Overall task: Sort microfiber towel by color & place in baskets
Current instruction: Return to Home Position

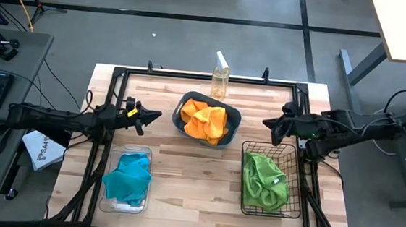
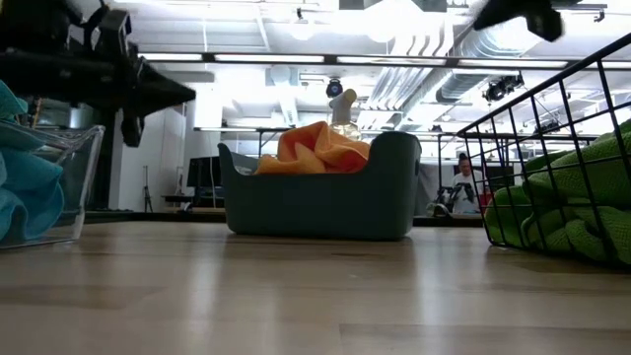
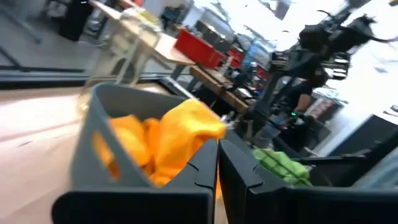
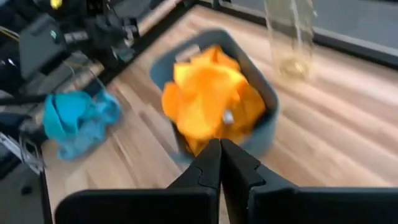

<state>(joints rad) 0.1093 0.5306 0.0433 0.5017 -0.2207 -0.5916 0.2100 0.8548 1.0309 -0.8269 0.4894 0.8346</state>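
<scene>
Looks sorted — orange towels [image 1: 206, 121] in teal tub [image 1: 236, 118], blue towel [image 1: 129, 176] in clear bin [image 1: 124, 208], green towel [image 1: 263, 180] in wire basket [image 1: 273, 149] — so left gripper [image 1: 150, 114] and right gripper [image 1: 266, 123] hover empty, pinched closed.

In the low view the clear bin [image 2: 69, 177] is cut by the left edge and the wire basket [image 2: 537, 148] by the right edge, so the blue towel [image 2: 20, 187] and the green towel [image 2: 582, 207] show only in part. The spray bottle [image 2: 343, 108] stands behind the teal tub [image 2: 325, 202], which hides all but its top. How many orange towels [image 1: 204, 121] lie in the tub cannot be counted, because they are heaped on one another.
</scene>
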